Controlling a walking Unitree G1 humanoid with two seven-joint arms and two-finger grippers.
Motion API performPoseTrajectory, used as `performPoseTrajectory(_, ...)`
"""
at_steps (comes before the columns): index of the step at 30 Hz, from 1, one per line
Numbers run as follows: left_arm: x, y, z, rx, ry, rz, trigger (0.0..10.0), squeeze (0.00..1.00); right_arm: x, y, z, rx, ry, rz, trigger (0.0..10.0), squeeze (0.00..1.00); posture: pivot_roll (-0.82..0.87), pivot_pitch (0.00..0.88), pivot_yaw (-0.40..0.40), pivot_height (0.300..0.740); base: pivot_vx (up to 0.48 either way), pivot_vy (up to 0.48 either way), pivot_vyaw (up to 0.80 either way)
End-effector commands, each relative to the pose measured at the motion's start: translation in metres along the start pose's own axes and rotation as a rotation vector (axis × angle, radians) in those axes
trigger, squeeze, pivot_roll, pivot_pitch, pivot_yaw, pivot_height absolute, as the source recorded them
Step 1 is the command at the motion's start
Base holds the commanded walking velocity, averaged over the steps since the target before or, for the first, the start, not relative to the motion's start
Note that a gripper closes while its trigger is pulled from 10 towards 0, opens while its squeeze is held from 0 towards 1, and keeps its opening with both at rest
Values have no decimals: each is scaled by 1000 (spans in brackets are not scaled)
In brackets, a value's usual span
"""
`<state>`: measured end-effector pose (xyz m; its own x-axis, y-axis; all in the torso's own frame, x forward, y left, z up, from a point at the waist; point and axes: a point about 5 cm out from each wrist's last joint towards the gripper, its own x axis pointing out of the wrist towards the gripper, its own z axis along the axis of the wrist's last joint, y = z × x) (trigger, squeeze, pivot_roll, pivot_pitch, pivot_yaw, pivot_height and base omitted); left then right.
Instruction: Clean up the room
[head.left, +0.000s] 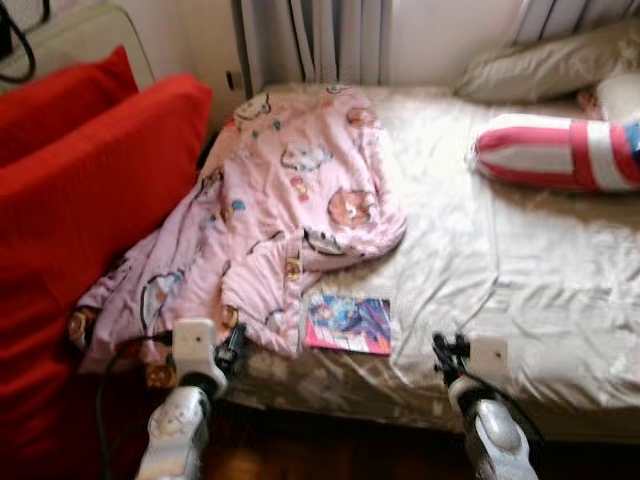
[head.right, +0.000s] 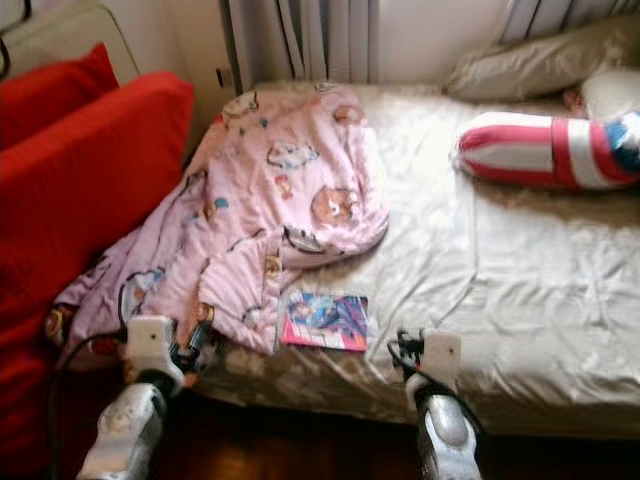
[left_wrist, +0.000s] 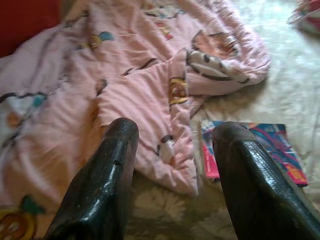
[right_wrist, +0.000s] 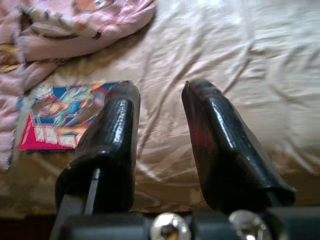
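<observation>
A crumpled pink cartoon-print blanket (head.left: 270, 210) lies over the left half of the bed (head.left: 520, 270) and trails off its left edge. A colourful comic book (head.left: 348, 324) lies flat on the sheet near the bed's front edge, just beside the blanket's hem. My left gripper (head.left: 232, 352) hangs open at the bed's front edge, over the blanket's lower corner; its fingers (left_wrist: 105, 175) frame the blanket (left_wrist: 130, 95) and the book (left_wrist: 260, 150). To the book's right, my right gripper (head.left: 447, 356) hovers open above the bare sheet, with the book (right_wrist: 60, 117) beside its fingers (right_wrist: 107, 145).
A red sofa cushion (head.left: 80, 200) stands against the bed's left side. A red-and-white striped bolster (head.left: 560, 150) and a beige pillow (head.left: 550, 65) lie at the bed's far right. Curtains hang behind the bed. Dark wooden floor (head.left: 330, 455) lies below the bed's front edge.
</observation>
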<state>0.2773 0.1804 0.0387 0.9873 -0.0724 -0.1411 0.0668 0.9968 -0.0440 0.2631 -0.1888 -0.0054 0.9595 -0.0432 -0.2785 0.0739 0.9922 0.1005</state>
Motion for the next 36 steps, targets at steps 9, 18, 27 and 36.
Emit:
performPoseTrajectory(9,-5,9,-5,16,16,18,10000,0,-1,2,-1,6,0,1,10000,0,70,81,-13,740,0,196,0)
performPoseTrajectory(18,-7,7,-9,11,32,10,10000,0,0,2,0,5,2,1,10000,0,73,77,-18,740,0,0,0)
performPoseTrajectory(27,-8,7,-14,8,55,5,10000,0,1,2,0,3,9,3,10000,0,72,76,-17,740,0,0,0)
performPoseTrajectory(36,-6,9,-11,17,37,10,10000,0,-1,4,-3,-31,16,39,10000,0,69,73,-12,740,289,0,211)
